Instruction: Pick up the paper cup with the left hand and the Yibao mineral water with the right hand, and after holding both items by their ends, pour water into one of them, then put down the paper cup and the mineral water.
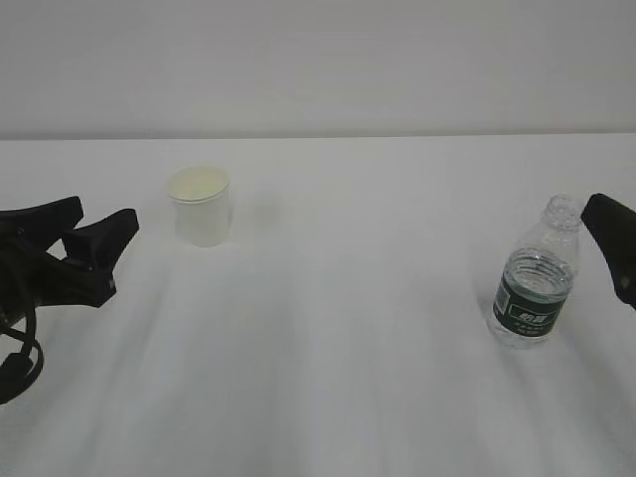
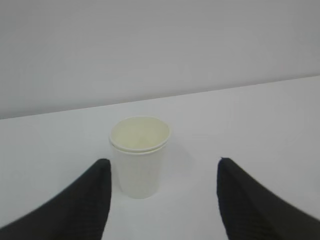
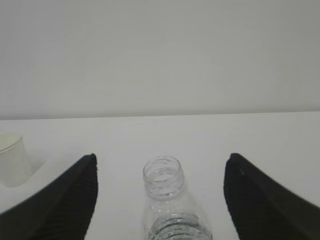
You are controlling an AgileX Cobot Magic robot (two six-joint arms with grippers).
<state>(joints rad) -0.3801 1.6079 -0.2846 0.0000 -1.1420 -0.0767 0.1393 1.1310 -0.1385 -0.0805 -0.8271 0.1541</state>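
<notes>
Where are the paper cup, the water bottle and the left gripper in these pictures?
paper cup (image 2: 138, 172): left wrist view, front wall.
water bottle (image 1: 532, 310): exterior view, green label band.
left gripper (image 1: 99, 231): exterior view, midway between its open fingertips.

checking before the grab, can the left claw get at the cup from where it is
Probably not yet. The left claw is open but narrower than the cup, which stands upright just ahead between its fingers, slightly left of centre. Nothing lies between them on the table.

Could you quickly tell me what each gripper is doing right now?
Left hand: open, empty, paper cup ahead.
Right hand: open, empty, Yibao mineral water between jaws.
</notes>
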